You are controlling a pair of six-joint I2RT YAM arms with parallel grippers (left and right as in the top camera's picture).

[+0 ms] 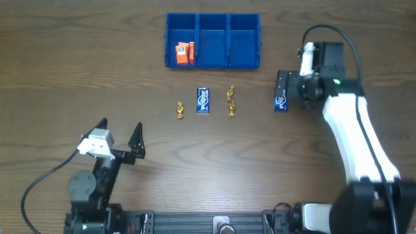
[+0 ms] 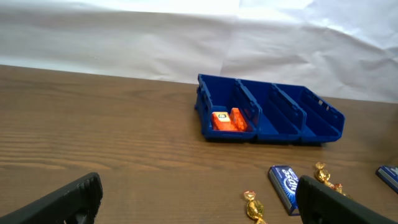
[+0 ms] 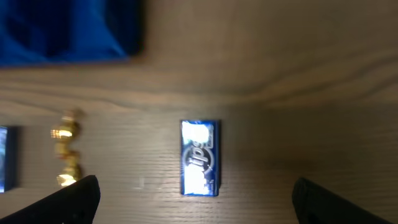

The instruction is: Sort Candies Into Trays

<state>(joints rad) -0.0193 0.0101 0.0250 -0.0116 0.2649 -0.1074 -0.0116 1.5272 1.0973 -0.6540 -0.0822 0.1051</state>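
A blue three-compartment tray (image 1: 244,41) stands at the back of the table, with orange candies (image 1: 184,53) in its left compartment. In front of it lie a blue-wrapped candy (image 1: 203,100) and three gold candies (image 1: 181,109) (image 1: 231,93) (image 1: 232,109). A second blue candy (image 1: 280,101) lies further right. My right gripper (image 1: 283,91) hovers above it, open; in the right wrist view that candy (image 3: 199,158) lies between the spread fingers (image 3: 68,202). My left gripper (image 1: 120,136) is open near the front left, holding nothing, facing the tray (image 2: 267,112).
The wooden table runs wide around the candies. The tray's middle and right compartments hold nothing. A white backdrop (image 2: 186,43) rises behind the table. The right arm's cable (image 1: 338,36) loops above its wrist.
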